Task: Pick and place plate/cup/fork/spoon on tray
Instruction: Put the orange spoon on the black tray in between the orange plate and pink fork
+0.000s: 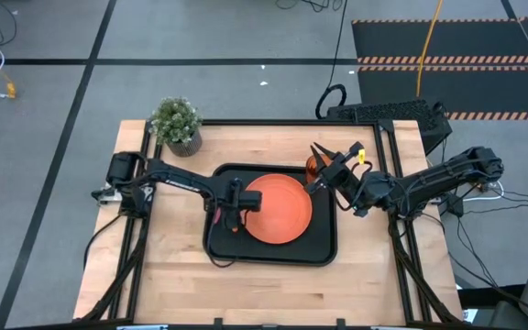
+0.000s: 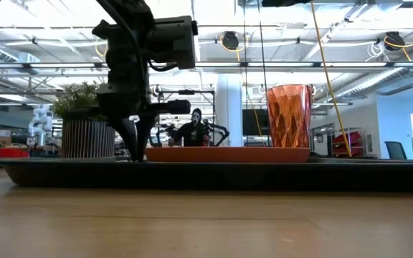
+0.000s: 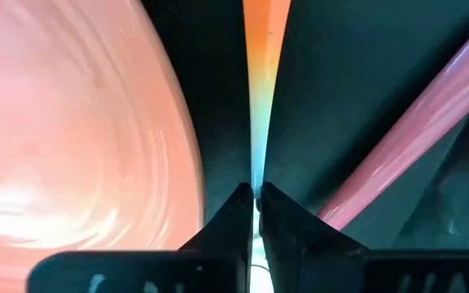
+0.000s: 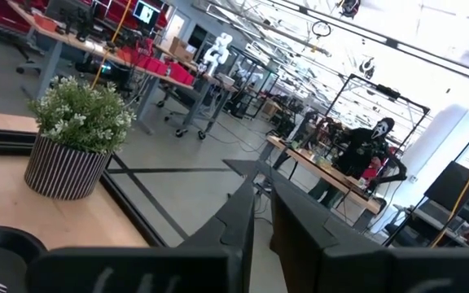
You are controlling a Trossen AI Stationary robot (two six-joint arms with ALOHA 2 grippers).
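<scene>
Two claws in view. Left claw (image 1: pixel 234 217) down on tray (image 1: pixel 273 256), left of plate (image 1: pixel 278 209), fingers pinched on spoon (image 3: pixel 259 106) handle; fork (image 3: pixel 414 138) beside it. Cup (image 1: pixel 313 166) at tray's far right. Right claw (image 1: pixel 320 153) raised, nearly closed, holding nothing.

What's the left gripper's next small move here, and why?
Probably open a little wider and lift straight up. The left gripper is low over the tray, its fingers nearly together around the spoon's orange handle, which lies between the plate and the fork. The spoon looks placed already.
</scene>
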